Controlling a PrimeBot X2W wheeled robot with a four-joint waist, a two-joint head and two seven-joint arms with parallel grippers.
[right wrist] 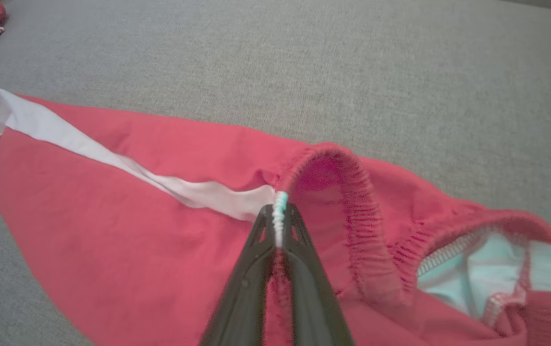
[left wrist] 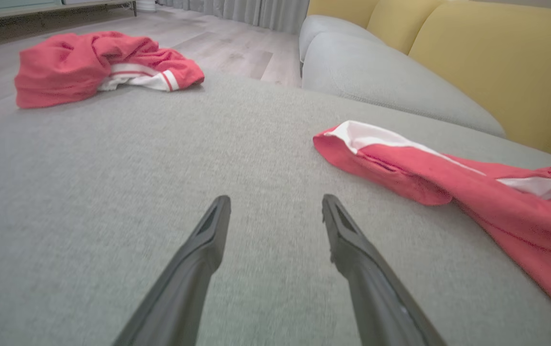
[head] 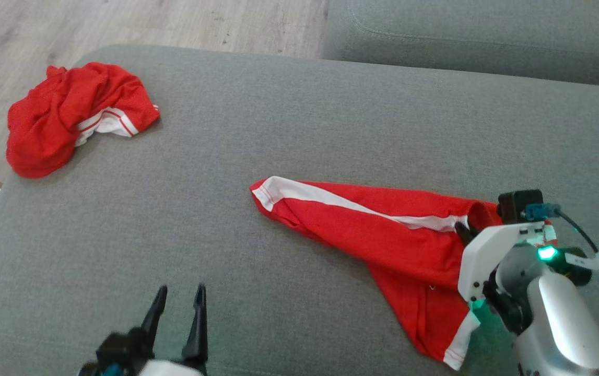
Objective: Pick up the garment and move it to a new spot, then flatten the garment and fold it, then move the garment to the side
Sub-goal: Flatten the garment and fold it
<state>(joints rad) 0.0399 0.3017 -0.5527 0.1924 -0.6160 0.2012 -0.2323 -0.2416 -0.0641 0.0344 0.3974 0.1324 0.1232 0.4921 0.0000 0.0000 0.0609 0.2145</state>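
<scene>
My R gripper (right wrist: 279, 216) is clenched on the waistband (right wrist: 347, 192) of the red shorts (head: 383, 235), right where the white stripe (right wrist: 112, 163) meets the elastic. Prob. chosen bc that seam gives a firm corner to lift or drag w/o bunching. Shorts lie on the grey cushion (head: 278, 130), mid-right, one leg pointing left, the other toward me. R arm comes in low from lower right, fingers angled along the fabric. L gripper (head: 181, 292) hovers released near the front edge, well apart from the shorts. 2nd red garment (head: 69, 115) sits crumpled at far-left corner.
</scene>
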